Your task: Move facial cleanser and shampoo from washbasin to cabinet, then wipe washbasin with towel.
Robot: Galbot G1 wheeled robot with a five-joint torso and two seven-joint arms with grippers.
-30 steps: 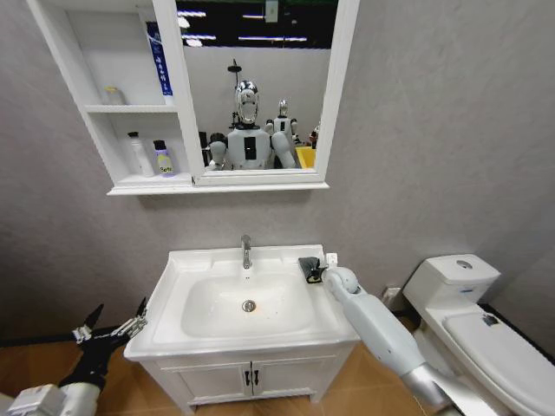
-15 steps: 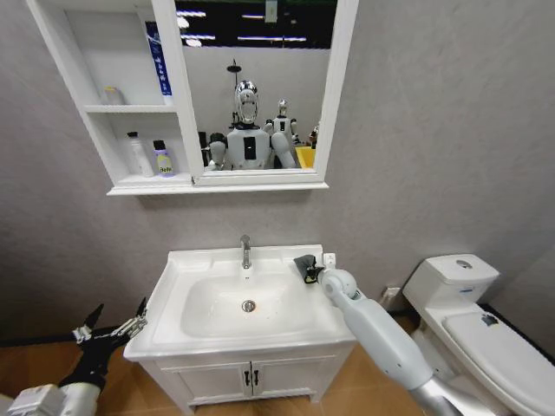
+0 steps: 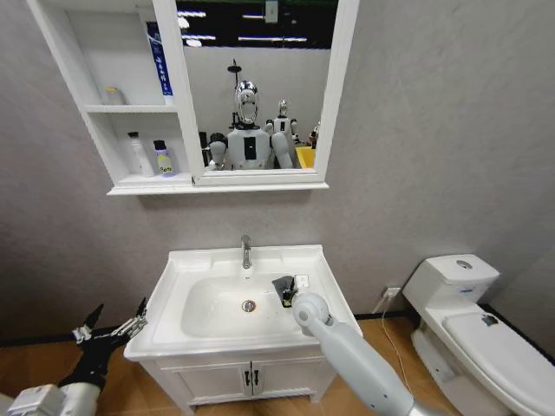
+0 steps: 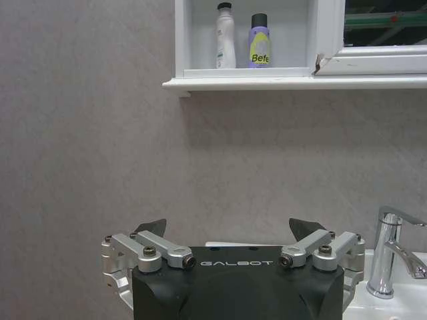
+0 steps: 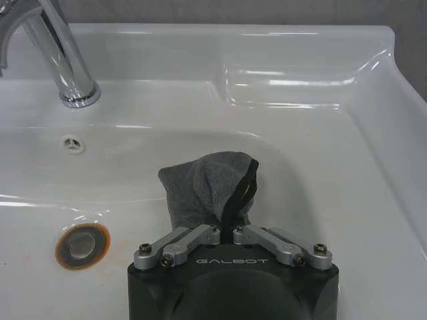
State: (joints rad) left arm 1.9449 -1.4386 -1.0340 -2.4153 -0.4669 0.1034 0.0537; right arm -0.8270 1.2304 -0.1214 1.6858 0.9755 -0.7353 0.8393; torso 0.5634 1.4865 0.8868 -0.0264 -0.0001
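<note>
Right jaws clenched on towel (image 5: 208,187) inside washbasin (image 3: 178,269) bowl, arm stretched forward, left jaws released, low beside basin.

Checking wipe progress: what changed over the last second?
The right gripper, shut on the towel, carried it from the washbasin's back right ledge down into the bowl, toward the drain. The left gripper stayed open at the front left; both bottles stayed in the cabinet.

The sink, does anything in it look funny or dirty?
Yes. An orange-brown rusty ring stains the washbasin around its drain. Nothing is spilled or broken. The right gripper holds the towel inside the bowl.
</note>
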